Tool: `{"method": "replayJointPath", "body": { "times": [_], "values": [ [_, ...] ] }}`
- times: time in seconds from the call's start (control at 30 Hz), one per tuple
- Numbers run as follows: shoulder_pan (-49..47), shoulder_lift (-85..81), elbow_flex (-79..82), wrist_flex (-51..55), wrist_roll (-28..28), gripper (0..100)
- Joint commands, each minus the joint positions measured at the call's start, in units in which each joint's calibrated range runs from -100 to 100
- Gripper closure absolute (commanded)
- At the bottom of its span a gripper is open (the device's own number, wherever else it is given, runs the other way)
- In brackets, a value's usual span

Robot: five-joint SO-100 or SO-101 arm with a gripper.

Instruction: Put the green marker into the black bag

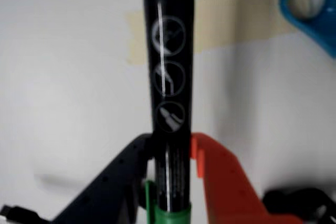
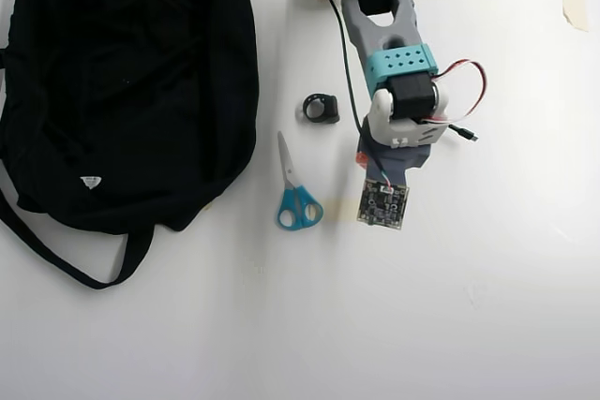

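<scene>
Pinching the green marker (image 1: 169, 103) between a dark finger (image 1: 113, 182) and an orange finger (image 1: 223, 182), gripper (image 1: 169, 182) closed on the barrel's lower part in the wrist view, green cap pointing up the frame over white table (image 1: 63, 77) with a strip of tan tape (image 1: 231, 22) and blue scissors (image 1: 310, 3) at the upper right. Seen from overhead: arm (image 2: 389, 63) right of the scissors (image 2: 295, 199), black bag (image 2: 122, 72) lying well apart at the left, small black ring-shaped object (image 2: 322, 107) between. Marker itself hidden beneath the arm there.
</scene>
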Motion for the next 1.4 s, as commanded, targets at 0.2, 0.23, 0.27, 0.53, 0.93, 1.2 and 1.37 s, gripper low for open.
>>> {"method": "replayJointPath", "body": {
  "times": [0.2, 0.23, 0.27, 0.53, 0.93, 1.2, 1.37],
  "values": [
    [0.74, -16.66, 14.75, 0.51, 1.74, 98],
    [0.74, -18.15, 16.45, 0.51, 1.74, 98],
    [0.74, -19.65, 18.16, 0.51, 1.74, 98],
    [0.07, -32.68, 33.34, 0.51, 2.57, 98],
    [1.56, -50.1, 49.07, 0.34, 5.83, 98],
    [6.72, -52.01, 50.33, 0.26, 6.77, 98],
    [12.56, -52.01, 50.42, 0.26, 6.77, 98]
  ]
}}
